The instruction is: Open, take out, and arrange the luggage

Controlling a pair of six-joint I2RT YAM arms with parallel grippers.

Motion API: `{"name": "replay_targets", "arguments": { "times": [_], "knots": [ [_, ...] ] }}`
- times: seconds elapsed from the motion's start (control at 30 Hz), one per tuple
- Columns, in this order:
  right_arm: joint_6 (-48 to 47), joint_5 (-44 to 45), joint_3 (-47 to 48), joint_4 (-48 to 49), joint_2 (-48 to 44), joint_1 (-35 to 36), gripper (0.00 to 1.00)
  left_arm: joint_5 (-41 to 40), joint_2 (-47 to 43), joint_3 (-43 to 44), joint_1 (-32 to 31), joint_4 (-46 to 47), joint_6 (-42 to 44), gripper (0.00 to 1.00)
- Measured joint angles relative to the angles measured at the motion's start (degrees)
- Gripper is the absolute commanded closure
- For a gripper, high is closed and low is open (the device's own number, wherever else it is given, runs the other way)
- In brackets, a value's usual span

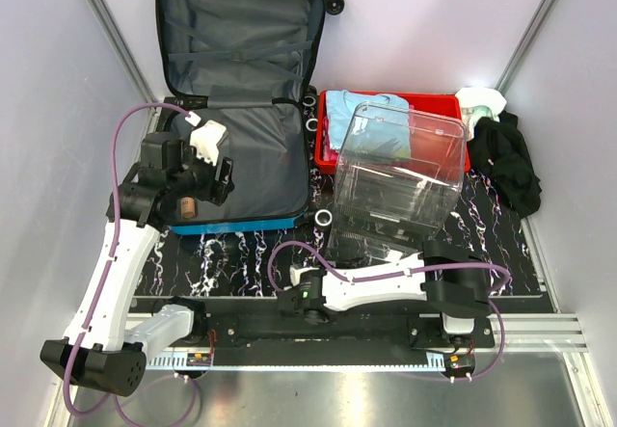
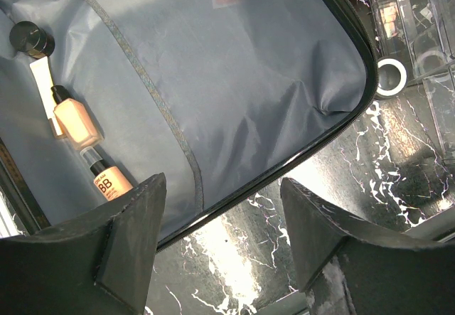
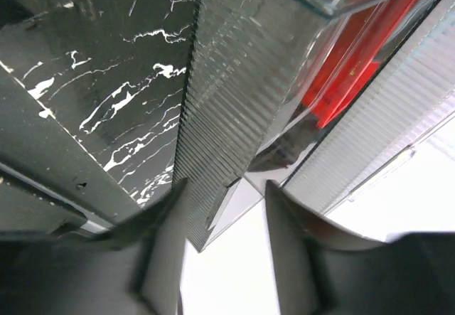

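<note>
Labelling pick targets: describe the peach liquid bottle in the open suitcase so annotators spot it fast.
The bright blue hard-shell suitcase is open at the left of the black marbled table. In its near-left corner, on grey lining, the bottle lies between a round black jar and an orange tube printed BB. Only it holds peach liquid under a black cap.

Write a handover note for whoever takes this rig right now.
Left gripper: jaws open, empty, over the near edge of the luggage.
Right gripper: jaws apart around the wall of the clear bin, not clamping.
Done: luggage open, lid raised at the back.
To do: foundation bottle, BB tube and dark jar lie inside; take out and arrange.
</note>
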Motion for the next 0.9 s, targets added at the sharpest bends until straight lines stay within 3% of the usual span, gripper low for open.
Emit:
{"name": "replay_targets", "arguments": {
  "times": [0.23, 0.47, 0.67, 0.9],
  "knots": [
    [-1.5, -5.0, 5.0, 3.7, -2.2, 0.0, 0.29, -0.6, 0.0, 0.0, 0.0, 0.0, 0.5, 0.29],
    [-2.4, -16.3, 8.0, 13.5, -15.6, -3.3, 0.25, -8.0, 3.4, 0.0, 0.7, 1.3, 4.0, 0.29],
    [-1.5, -19.3, 8.2, 21.1, -24.4, -10.8, 0.21, -17.2, 19.9, 4.2, 4.1, 2.5, 6.2, 0.31],
    [-1.4, -23.5, 8.1, 28.1, -29.2, -17.4, 0.20, -22.2, 42.6, 22.3, 9.6, 0.2, 5.8, 0.34]
  ]
}}
